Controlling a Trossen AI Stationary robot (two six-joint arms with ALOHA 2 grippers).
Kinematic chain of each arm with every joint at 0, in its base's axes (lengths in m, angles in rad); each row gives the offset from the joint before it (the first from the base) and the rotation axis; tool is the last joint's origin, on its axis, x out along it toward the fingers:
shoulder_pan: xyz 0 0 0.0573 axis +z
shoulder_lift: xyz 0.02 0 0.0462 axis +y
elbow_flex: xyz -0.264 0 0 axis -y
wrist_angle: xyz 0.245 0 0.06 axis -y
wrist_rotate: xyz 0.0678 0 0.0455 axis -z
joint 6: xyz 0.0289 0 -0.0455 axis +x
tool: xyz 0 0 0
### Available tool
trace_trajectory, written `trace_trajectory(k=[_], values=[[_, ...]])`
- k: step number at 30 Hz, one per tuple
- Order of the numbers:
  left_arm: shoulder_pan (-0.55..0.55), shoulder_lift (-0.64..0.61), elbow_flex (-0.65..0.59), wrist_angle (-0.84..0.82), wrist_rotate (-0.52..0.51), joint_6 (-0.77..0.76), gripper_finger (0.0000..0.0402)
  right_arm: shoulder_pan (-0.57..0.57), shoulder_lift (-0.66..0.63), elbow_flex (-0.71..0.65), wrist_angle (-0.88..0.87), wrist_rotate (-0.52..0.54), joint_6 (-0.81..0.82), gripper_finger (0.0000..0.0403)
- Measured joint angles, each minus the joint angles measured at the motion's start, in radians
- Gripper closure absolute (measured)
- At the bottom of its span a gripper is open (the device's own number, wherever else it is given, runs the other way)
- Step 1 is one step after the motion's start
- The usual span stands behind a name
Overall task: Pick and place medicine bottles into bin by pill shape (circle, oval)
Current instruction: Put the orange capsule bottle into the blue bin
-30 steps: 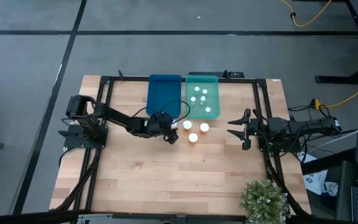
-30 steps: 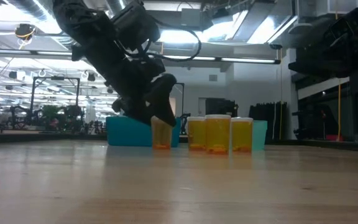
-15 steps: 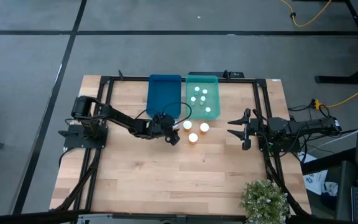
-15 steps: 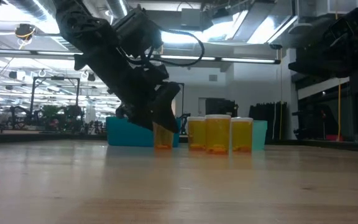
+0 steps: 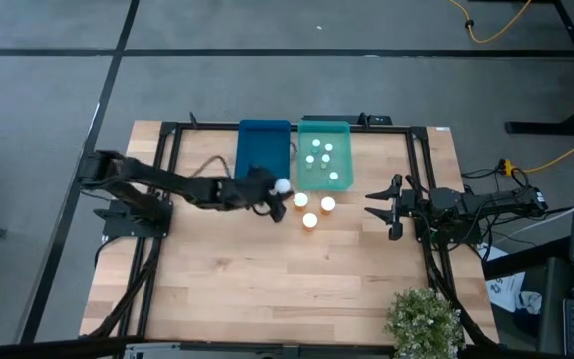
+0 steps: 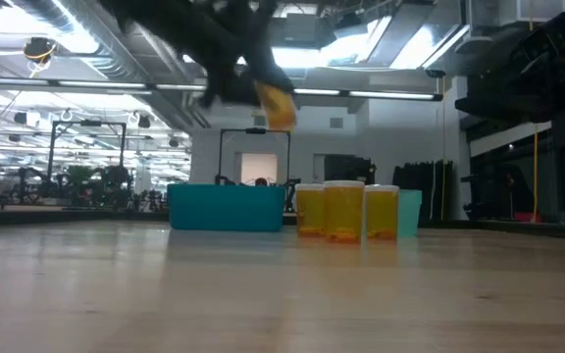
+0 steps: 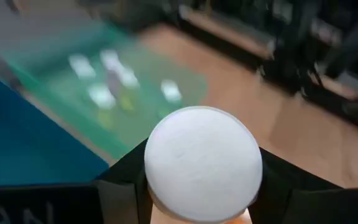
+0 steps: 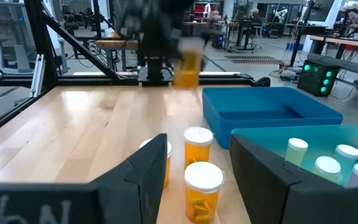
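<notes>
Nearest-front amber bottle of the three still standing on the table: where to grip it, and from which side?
Grip the front amber bottle around its cylindrical body just under the white cap, coming straight down. It stands upright, with two other amber bottles close behind it, so I'd set the fingers across its free sides. The left gripper already holds a raised bottle that way.

The left gripper [image 5: 273, 189] is holding an orange bottle [image 6: 280, 105] well above the table, so nothing is blocking it underneath. Just beside it the blue bin [image 5: 263, 150] is lying open and bare. Three orange bottles [image 5: 311, 210] are crowding the wood on its other side (close together), and the green bin [image 5: 325, 153] is sitting beyond them.
</notes>
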Motion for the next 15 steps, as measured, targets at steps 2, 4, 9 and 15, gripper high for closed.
trace_trajectory(k=[2, 4, 9, 15], values=[[0.019, -0.073, 0.001, -0.025, -0.090, 0.110, 0.0232, 0.000, 0.000, 0.000, 0.000, 0.000, 0.000, 0.0226], [0.057, -0.125, 0.001, -0.056, -0.183, 0.217, 0.0232, 0.000, 0.000, 0.000, 0.000, 0.000, 0.001, 0.0226], [0.254, -0.150, 0.001, -0.103, -0.131, 0.288, 0.0232, 0.000, 0.000, 0.000, 0.000, 0.000, 0.001, 0.0226], [0.505, 0.002, 0.001, -0.105, 0.088, 0.287, 0.0232, 0.000, 0.000, 0.000, 0.000, 0.000, 0.000, 0.0226]])
